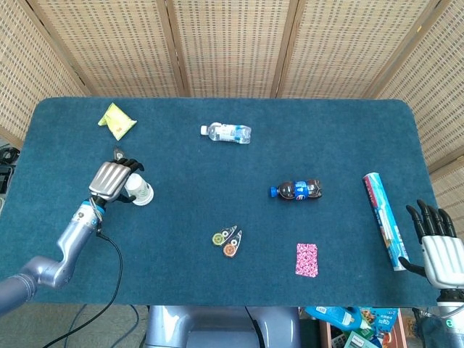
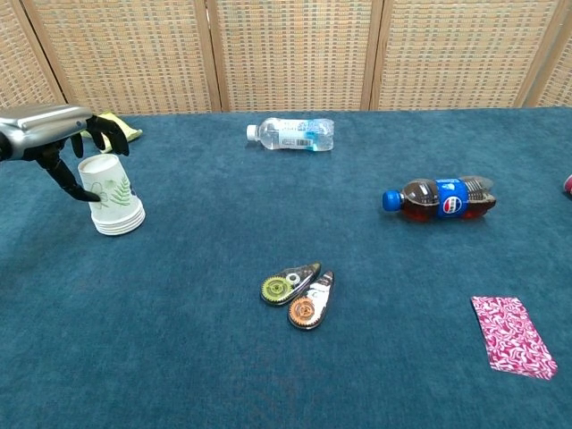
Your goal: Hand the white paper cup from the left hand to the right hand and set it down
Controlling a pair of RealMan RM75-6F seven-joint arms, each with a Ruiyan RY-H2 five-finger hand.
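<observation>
— Seeing the left hand (image 1: 110, 180)?
— Yes. Curling around the top of the white paper cup (image 2: 111, 196), thumb on the near side, fingers (image 2: 109, 134) on the far side. Cup standing upside down on the blue table (image 1: 217, 188), right under that hand.
— And the right hand (image 1: 438, 250)?
— Hanging far off by the table edge, fingers spread, holding nothing.
</observation>
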